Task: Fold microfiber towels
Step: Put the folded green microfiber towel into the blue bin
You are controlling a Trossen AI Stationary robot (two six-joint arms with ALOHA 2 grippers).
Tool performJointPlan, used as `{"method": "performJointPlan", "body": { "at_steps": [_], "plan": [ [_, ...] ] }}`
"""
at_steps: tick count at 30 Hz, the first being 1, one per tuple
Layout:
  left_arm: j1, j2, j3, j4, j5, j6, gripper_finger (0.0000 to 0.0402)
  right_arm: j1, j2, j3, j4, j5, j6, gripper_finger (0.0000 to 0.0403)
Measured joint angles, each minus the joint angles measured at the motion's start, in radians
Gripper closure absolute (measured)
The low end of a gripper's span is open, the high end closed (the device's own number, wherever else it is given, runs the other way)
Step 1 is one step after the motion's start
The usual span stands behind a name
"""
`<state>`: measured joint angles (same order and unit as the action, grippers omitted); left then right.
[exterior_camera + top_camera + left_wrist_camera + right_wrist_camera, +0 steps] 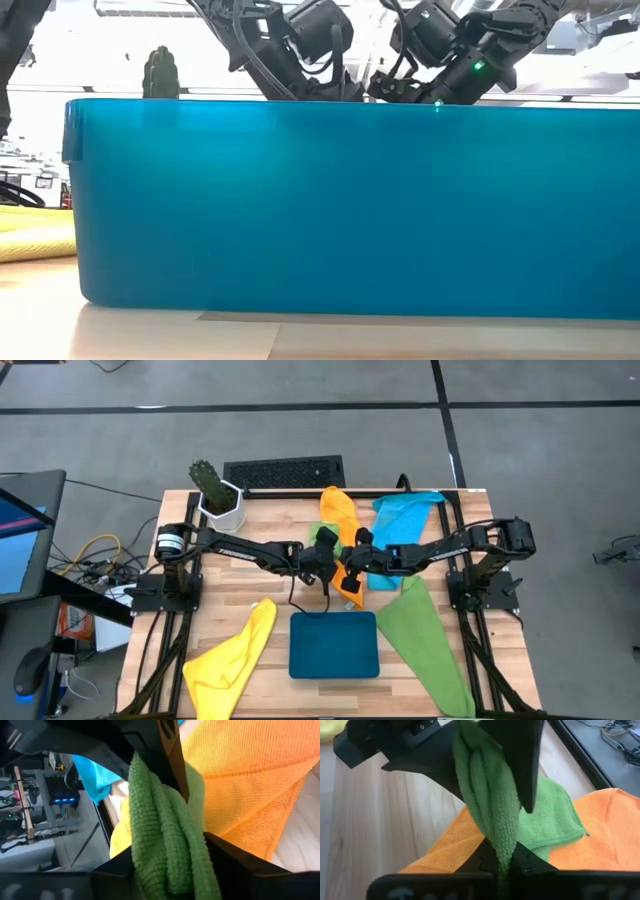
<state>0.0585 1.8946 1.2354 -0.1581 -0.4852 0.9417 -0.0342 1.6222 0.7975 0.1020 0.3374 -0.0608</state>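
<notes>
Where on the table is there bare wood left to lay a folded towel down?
Bare wood shows between the cactus pot and the yellow towel, under the left arm, and in a narrow strip between that towel and the teal tray. The centre is crowded: both hands, left and right, meet over the orange towel, the right pinching a small green towel, the left closing on it.

Both arms are showing matte black jointed links; the left arm (235, 545) is wearing a white-labelled silver base motor, black cables trailing.
</notes>
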Motion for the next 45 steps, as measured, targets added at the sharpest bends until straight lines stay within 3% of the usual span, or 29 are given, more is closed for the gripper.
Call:
{"method": "performJointPlan", "body": {
  "at_steps": [8, 11, 15, 20, 27, 32, 38, 45],
  "plan": [
    [-0.010, 0.001, 0.029, 0.021, -0.002, 0.003, 0.0355, 0.000, 0.000, 0.000, 0.016, -0.057, -0.034, 0.0374],
    [-0.013, 0.004, 0.081, -0.055, 0.019, -0.026, 0.0392, 0.000, -0.003, 0.000, 0.022, -0.069, -0.024, 0.0358],
    [-0.010, 0.007, 0.190, -0.216, 0.010, -0.127, 0.0397, -0.014, -0.065, 0.003, -0.022, -0.035, 0.040, 0.0323],
    [-0.004, 0.000, 0.313, -0.425, 0.009, -0.311, 0.0399, -0.052, -0.209, -0.001, -0.164, -0.024, 0.007, 0.0281],
    [0.005, 0.000, 0.532, -0.736, 0.005, -0.675, 0.0400, -0.106, -0.455, -0.002, -0.377, -0.022, 0.016, 0.0238],
    [-0.003, 0.000, 0.707, -0.918, 0.006, -0.936, 0.0401, -0.119, -0.566, -0.001, -0.417, -0.024, 0.096, 0.0232],
    [-0.026, 0.000, 0.878, -1.113, 0.078, -1.256, 0.0401, -0.115, -0.646, -0.001, -0.433, -0.025, 0.191, 0.0241],
    [-0.135, -0.001, 0.970, -1.294, 0.147, -1.493, 0.0401, -0.054, -0.695, -0.001, -0.445, -0.025, 0.340, 0.0256]
  ]
}}
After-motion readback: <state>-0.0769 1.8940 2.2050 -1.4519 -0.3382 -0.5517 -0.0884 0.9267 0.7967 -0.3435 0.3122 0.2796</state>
